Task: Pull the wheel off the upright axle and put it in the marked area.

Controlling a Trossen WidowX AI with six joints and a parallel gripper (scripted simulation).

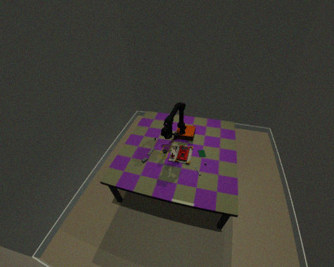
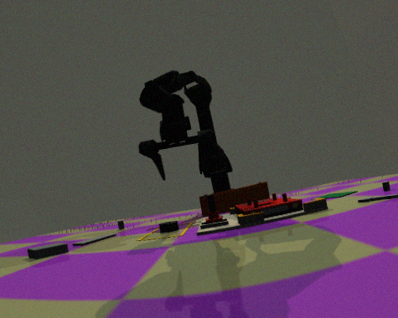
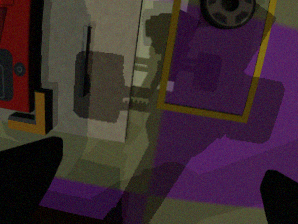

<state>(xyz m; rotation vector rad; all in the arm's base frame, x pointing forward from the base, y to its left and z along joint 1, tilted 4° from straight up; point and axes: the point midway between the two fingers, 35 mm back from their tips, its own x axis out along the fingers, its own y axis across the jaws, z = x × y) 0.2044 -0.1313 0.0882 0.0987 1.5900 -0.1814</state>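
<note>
The dark wheel (image 1: 165, 152) (image 2: 168, 226) (image 3: 229, 7) lies flat on the table inside the yellow outline of the marked area (image 2: 188, 229) (image 3: 202, 113). Its upper edge is cut off in the wrist view. The upright axle (image 2: 212, 205) is a bare black post on a red base, beside the marked area. My gripper (image 2: 183, 176) (image 3: 162, 165) is open wide with nothing between its fingers. It hangs well above the table and the wheel, touching neither.
A white board (image 2: 204, 230) (image 3: 107, 30) carries the axle base and a red block (image 1: 183, 153) (image 2: 271, 205). An orange box (image 1: 186, 131) stands behind it, near the arm's base. A grey block (image 1: 145, 160) (image 2: 48, 251), thin rods and a green sheet (image 1: 202, 153) lie around.
</note>
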